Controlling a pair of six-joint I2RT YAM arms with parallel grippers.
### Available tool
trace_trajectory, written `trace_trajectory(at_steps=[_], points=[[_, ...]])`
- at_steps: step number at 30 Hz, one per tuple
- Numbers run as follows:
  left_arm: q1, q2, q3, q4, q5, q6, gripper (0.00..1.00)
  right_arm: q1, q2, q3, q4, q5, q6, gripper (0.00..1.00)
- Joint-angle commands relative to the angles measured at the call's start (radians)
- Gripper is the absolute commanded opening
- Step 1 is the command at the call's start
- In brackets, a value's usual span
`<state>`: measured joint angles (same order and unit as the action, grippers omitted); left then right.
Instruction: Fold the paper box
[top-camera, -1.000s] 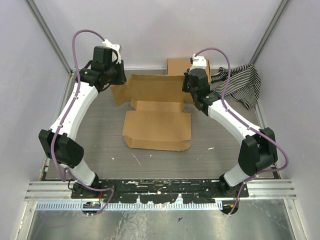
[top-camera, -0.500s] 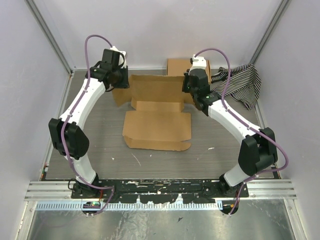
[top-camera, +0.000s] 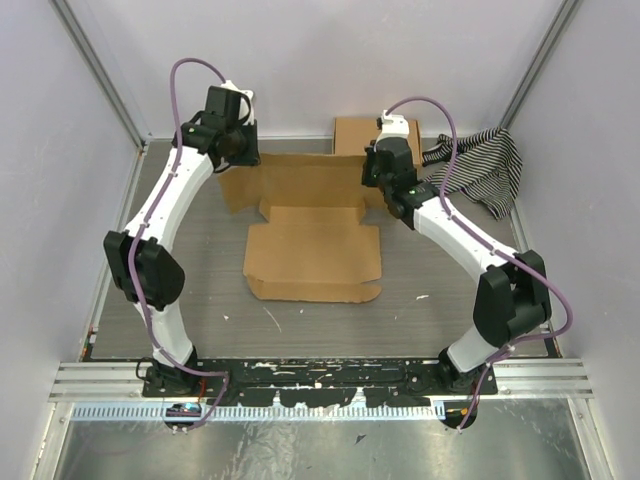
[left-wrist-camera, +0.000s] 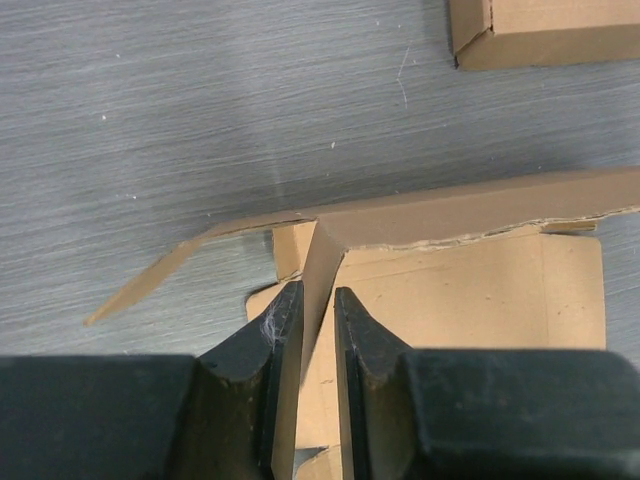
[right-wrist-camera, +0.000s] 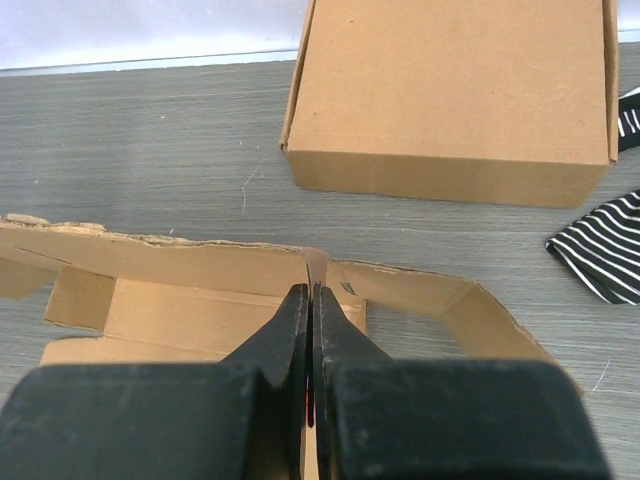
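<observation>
The paper box (top-camera: 312, 245) lies unfolded in the middle of the table, brown cardboard with its back wall (top-camera: 300, 180) raised. My left gripper (top-camera: 238, 160) is at the wall's left end. In the left wrist view its jaws (left-wrist-camera: 317, 290) straddle an upright side flap (left-wrist-camera: 322, 262); the flap lies against the left finger and a narrow gap shows at the right finger. My right gripper (top-camera: 378, 182) is at the wall's right end. Its jaws (right-wrist-camera: 311, 288) are pinched shut on the thin flap at the corner of the paper box (right-wrist-camera: 200, 265).
A ready-made brown cardboard box (top-camera: 358, 133) stands just behind the raised wall, also seen in the right wrist view (right-wrist-camera: 450, 90). A black-and-white striped cloth (top-camera: 485, 165) lies at the back right. Enclosure walls ring the table.
My left arm has lowered its gripper a little onto the box's left side flap, and its jaws have narrowed slightly. The right gripper has kept its pinch in place.
</observation>
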<state>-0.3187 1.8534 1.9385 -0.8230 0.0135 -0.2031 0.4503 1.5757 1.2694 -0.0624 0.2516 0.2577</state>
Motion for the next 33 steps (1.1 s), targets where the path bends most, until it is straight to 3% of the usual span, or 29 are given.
trace_trajectory(at_steps=[1, 6, 8, 13, 20, 28, 33], points=[[0.001, 0.044, 0.054, -0.062, 0.010, -0.003, 0.23, 0.006, 0.003, 0.058, 0.003, -0.016, 0.018, 0.03], [0.001, 0.059, 0.041, -0.071, -0.022, -0.005, 0.08, 0.005, 0.018, 0.079, -0.016, -0.020, 0.021, 0.04], [0.001, 0.062, 0.030, -0.064, -0.028, -0.007, 0.00, 0.004, 0.030, 0.100, -0.041, -0.024, 0.026, 0.10], [0.001, 0.060, -0.012, -0.035, -0.041, -0.015, 0.00, 0.002, 0.058, 0.208, -0.169, -0.086, 0.024, 0.37], [0.000, -0.008, -0.166, 0.083, -0.081, -0.006, 0.00, -0.051, -0.033, 0.249, -0.260, -0.179, -0.001, 0.57], [-0.004, -0.136, -0.429, 0.296, -0.120, 0.015, 0.00, -0.286, -0.105, 0.179, -0.274, -0.302, 0.032, 0.56], [-0.003, -0.170, -0.469, 0.331, -0.139, 0.021, 0.00, -0.326, -0.026, 0.165, -0.289, -0.308, -0.062, 0.53]])
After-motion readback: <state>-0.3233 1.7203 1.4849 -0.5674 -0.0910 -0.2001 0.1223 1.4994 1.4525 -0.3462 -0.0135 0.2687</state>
